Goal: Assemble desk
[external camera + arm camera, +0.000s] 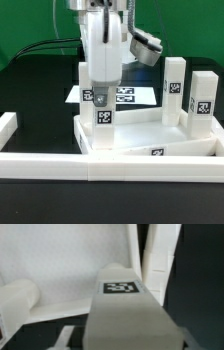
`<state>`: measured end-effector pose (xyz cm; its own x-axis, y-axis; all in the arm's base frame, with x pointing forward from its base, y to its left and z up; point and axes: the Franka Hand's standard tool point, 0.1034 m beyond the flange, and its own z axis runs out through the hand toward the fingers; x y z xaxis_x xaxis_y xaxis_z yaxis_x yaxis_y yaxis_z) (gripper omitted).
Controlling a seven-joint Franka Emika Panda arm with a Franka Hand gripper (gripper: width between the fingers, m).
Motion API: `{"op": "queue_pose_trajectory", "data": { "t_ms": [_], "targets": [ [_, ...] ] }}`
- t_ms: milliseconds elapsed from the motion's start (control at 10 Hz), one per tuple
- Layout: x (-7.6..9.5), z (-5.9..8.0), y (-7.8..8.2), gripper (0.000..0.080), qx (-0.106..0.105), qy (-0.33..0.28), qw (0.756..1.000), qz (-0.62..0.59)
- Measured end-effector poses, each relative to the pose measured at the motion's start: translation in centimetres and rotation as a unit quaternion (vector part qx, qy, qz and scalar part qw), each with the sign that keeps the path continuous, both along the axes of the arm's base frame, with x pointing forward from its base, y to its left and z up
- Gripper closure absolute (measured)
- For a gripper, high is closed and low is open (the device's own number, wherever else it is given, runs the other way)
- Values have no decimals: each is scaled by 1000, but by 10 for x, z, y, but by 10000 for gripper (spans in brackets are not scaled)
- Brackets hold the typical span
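Operator: End effector (101,100) status?

Technician: It points straight down over the desk top (150,143) and is closed on 1 leg (102,112). This held leg is upright, gripped at its upper end, with a square tag facing the exterior camera. In the wrist view the same leg (125,308) runs away from the camera, and a tag shows on its far end.

Operator: Position of the held leg relative to the top?

Technician: Its lower end is at the corner of the desk top toward the exterior view's left, inside the raised rim. Whether it is seated in a socket cannot be determined.

Operator: Location of the desk top?

Technician: It lies on the black table (35,90), tray side up, just behind the low white border wall (60,162) and touching or nearly touching it. A tag shows on its front rim.

Operator: Other legs?

Technician: 2 further legs stand upright at the side of the top toward the exterior view's right. The taller-looking one (174,90) is behind, the other (203,100) just beside it. Each carries a tag. Whether they stand on the top or behind it cannot be determined.

Operator: Other items?

Technician: The marker board (135,96) lies flat on the table behind the desk top, partly hidden by the arm.
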<state>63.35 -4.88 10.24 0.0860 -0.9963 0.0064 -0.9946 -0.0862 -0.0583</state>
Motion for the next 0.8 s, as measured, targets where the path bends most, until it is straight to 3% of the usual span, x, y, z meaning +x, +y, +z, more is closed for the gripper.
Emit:
{"op": "queue_pose_trajectory", "data": {
  "t_ms": [100, 300, 400, 500, 800],
  "targets": [
    [0, 0, 0, 509, 0, 0, 1000, 1],
    [1, 0, 0, 267, -3, -1, 999, 45],
    [1, 1, 2, 267, -5, -2, 997, 72],
    [3, 1, 5, 171, -9, -8, 994, 110],
    [5, 0, 15, 151, -22, -7, 957, 288]
  ]
}}
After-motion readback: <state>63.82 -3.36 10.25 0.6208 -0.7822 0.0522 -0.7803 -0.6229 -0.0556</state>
